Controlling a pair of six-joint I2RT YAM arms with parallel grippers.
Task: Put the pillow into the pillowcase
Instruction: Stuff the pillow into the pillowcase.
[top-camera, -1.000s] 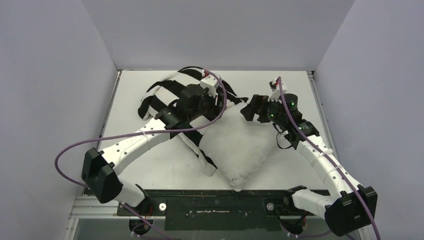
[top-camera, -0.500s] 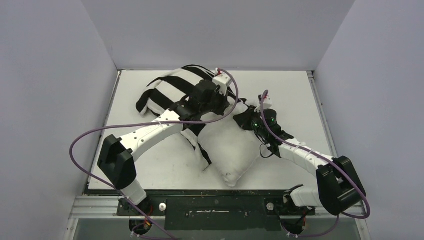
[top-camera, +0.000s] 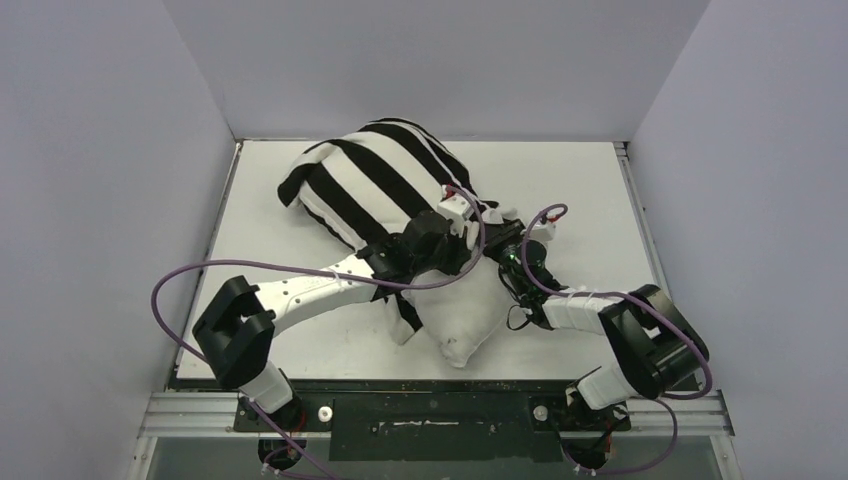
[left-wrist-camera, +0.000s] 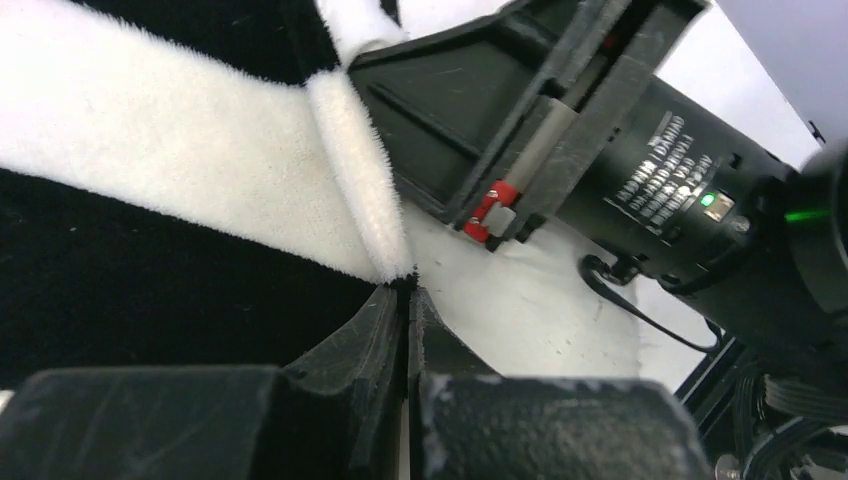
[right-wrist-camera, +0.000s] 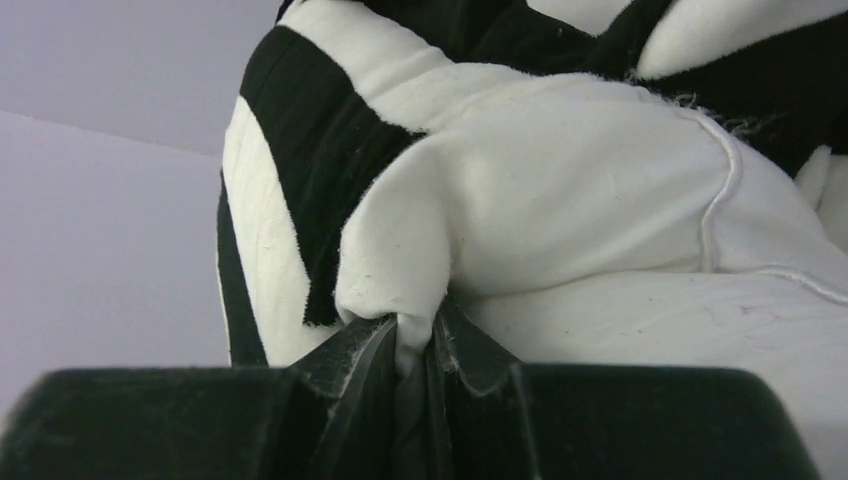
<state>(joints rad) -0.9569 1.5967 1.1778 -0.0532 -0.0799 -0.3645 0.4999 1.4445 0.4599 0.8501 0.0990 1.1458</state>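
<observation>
Black fingers of the left gripper are pressed together on the hem of the pillowcase — a white stripe edge runs straight into the closed tips. The right gripper is likewise clamped, its fingers pinching a white fold at the pillowcase's open edge. In the left wrist view the right gripper stands just beside the left one, the two close together at the mouth of the case.

Seen from above, both grippers meet near the middle of the table. From there the pillowcase bulges toward the far left, filled and rounded, with its far end near the far table edge. The pillow protrudes from the open edge on the near side — one uncovered off-white corner points toward the near table edge and stops short of it.

Bare table surface lies on the far right and along the left side, up to the enclosure walls. A narrower bare strip runs along the near edge, left of the pillow corner. Both arms hold their grippers well above the surface, converging on the case mouth from the near left and near right.
</observation>
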